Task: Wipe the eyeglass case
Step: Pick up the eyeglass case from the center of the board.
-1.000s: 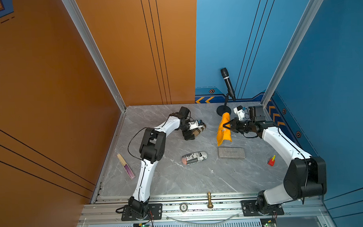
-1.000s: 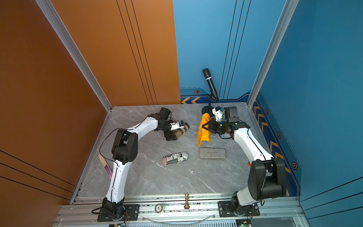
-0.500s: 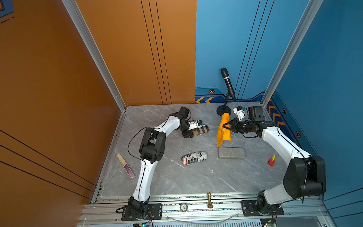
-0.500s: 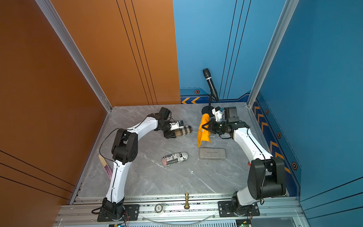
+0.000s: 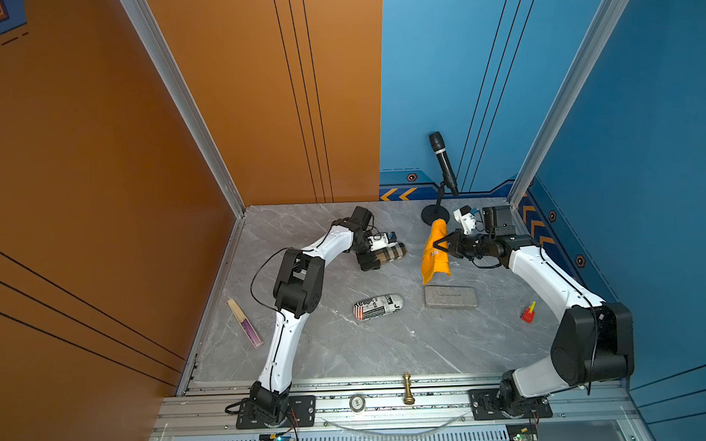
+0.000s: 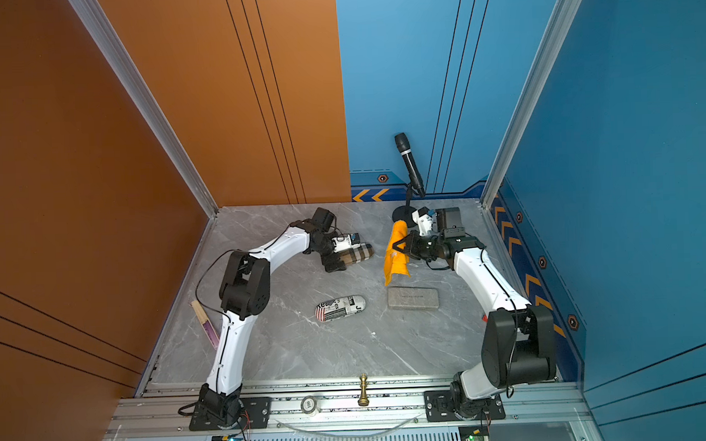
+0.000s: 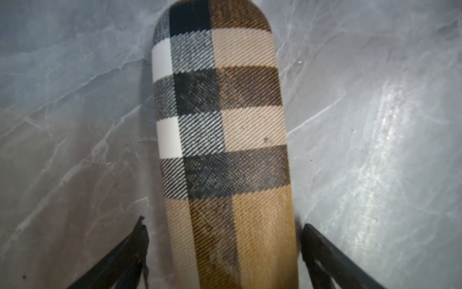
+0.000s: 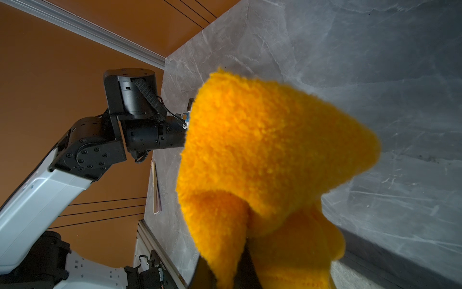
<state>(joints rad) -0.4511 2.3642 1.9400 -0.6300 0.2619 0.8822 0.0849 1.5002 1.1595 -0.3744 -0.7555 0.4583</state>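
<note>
Marble worktop [image 5: 348,351] carries the eyeglass case [image 7: 220,125], straddled by the wide-open left pincer [image 7: 223,222], likely awaiting the right pincer [image 5: 440,244], clamped on orange cloth [image 5: 434,263].

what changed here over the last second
The plaid eyeglass case looked tipped up at the left gripper a second ago. It now lies flat on the table, pointing toward the right arm. The left gripper's jaws stand open either side of it, not gripping it. Unchanged: the right gripper stays shut on the orange cloth, and the newsprint case and grey case lie where they were.
</note>
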